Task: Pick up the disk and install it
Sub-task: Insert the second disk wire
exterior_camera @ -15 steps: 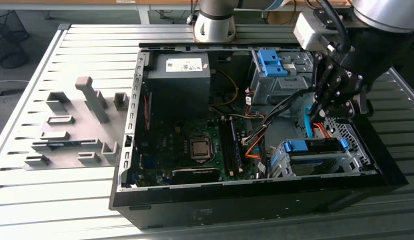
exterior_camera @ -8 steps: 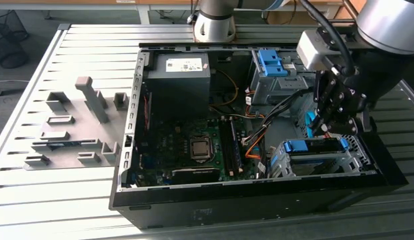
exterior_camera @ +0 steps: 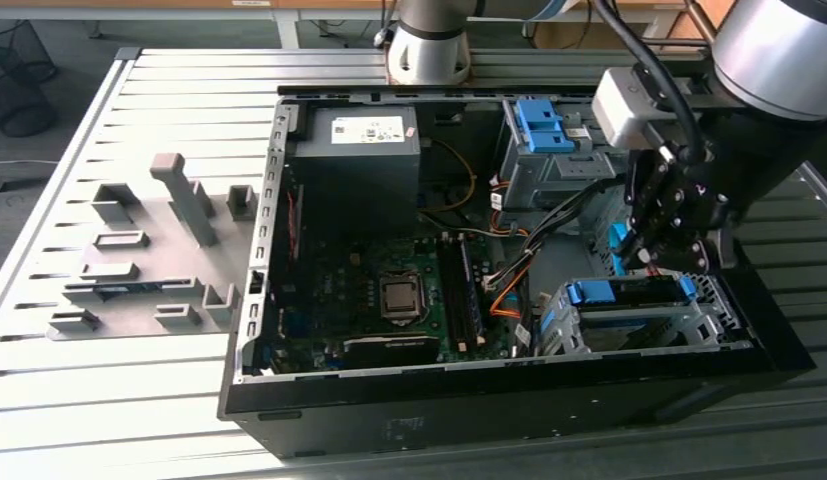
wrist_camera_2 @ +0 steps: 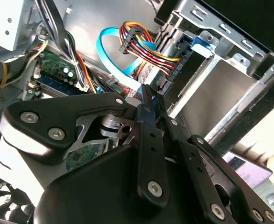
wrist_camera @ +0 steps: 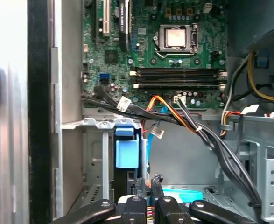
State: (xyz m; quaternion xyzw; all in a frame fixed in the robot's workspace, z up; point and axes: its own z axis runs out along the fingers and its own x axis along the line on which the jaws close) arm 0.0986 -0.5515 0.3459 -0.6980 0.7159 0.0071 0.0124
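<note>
One open computer case sits mid-frame in the exterior view; one black power supply at upper centre; two blue brackets, one upper right, one lower right; one pincer at right; one processor socket in the first wrist view.

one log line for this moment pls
gripper | nearly shut, holding a cable | above drive cage | inside open computer case

Bright daylight, table glare, shadowed case interior
</note>
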